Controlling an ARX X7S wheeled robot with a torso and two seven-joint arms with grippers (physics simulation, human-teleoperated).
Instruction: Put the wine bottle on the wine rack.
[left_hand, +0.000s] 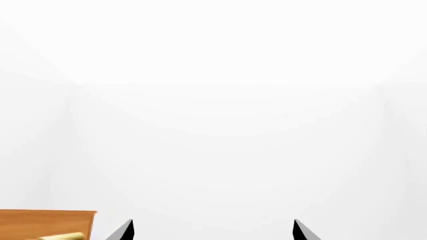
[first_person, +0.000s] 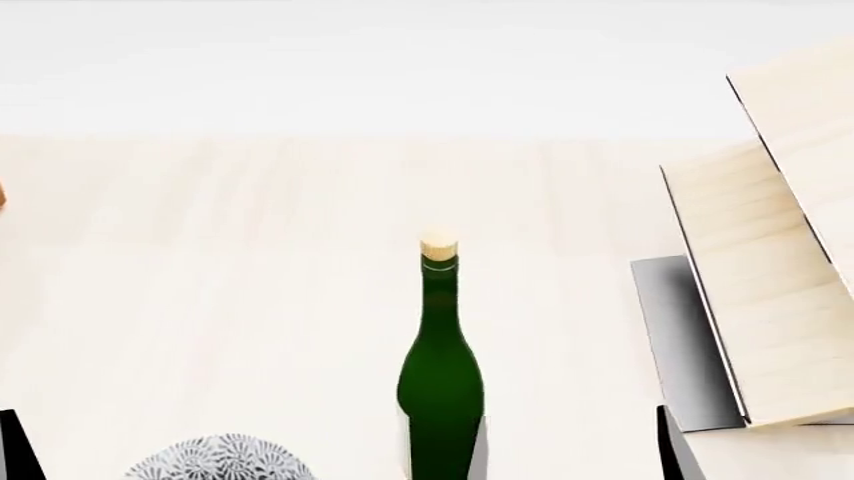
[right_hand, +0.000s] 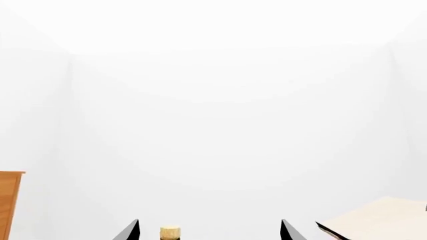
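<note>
The wine bottle (first_person: 442, 385) stands upright on the table (first_person: 240, 280), left of the wine rack (first_person: 767, 290) — glass, slippery, heavy; grip its body. Both grippers — left gripper (left_hand: 212, 231), right gripper (right_hand: 209, 231) — gape, holding nothing.

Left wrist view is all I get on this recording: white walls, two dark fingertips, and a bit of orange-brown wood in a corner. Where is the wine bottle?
Observer: The wine bottle stands upright on the pale table, in the middle of the head view.
Operator: And the rack?
Observer: The wine rack sits to the bottle's right, apart from it, its light-wood panels slanted.
Operator: Is either arm lined up with the bottle?
Observer: The right gripper is open, and the bottle's cork shows between its fingertips in the right wrist view.
</note>
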